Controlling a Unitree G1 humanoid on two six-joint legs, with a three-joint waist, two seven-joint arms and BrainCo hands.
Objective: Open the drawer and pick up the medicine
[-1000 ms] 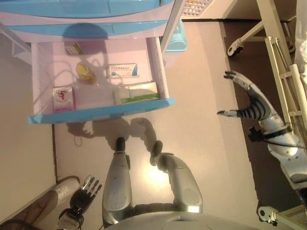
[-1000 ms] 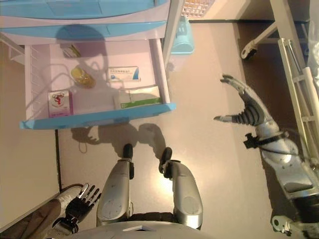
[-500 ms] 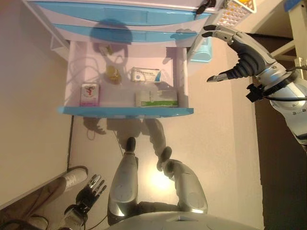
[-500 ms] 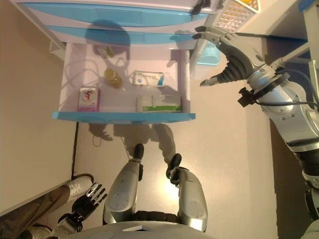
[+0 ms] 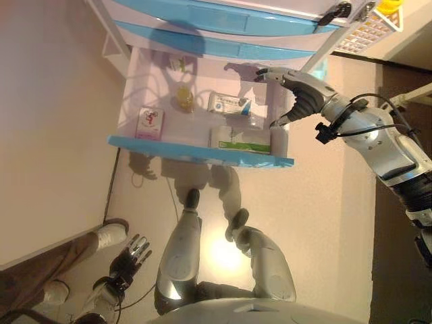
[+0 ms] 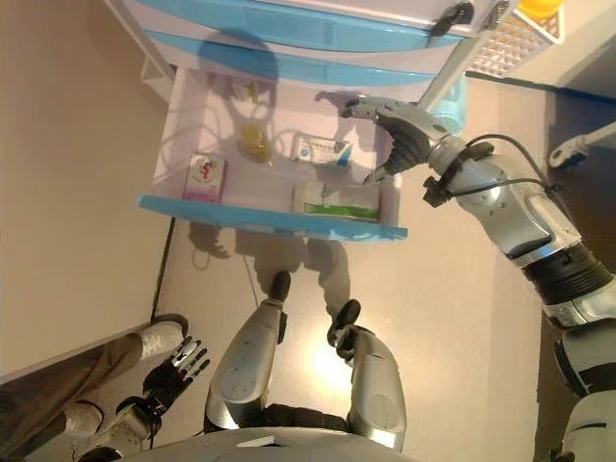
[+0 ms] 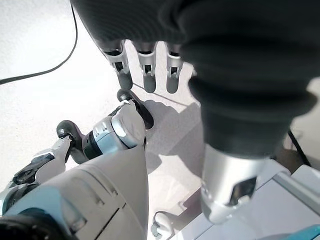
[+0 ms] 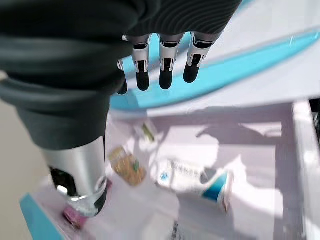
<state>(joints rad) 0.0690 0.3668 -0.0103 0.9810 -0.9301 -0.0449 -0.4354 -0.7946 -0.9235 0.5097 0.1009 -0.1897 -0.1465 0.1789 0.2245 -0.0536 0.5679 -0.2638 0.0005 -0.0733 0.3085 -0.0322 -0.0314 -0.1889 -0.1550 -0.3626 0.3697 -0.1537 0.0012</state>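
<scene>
The drawer [image 5: 202, 152], white with a blue front, stands pulled out. Inside lie a pink box [image 5: 149, 123], a yellow bottle [image 5: 183, 99], a white-and-blue medicine box [image 5: 229, 103], a green-and-white box [image 5: 239, 139] by the front, and a small item [image 5: 177, 64] at the back. My right hand [image 5: 295, 95] hovers over the drawer's right side, fingers spread, holding nothing. In the right wrist view its straight fingers [image 8: 164, 70] hang above the white-and-blue box [image 8: 195, 178] and the bottle [image 8: 128, 167]. My left hand [image 5: 129, 259] hangs open low at the left.
Two shut blue drawers [image 5: 223, 21] sit above the open one. A white wire basket [image 5: 364, 34] hangs at the cabinet's upper right. A person's leg and white shoe [image 5: 108, 236] stand close to my left hand. A pale wall runs along the left.
My right hand has swung in from the floor at the right, past the cabinet's side, to above the drawer's right part. The camera has shifted too. The left hand stays low.
</scene>
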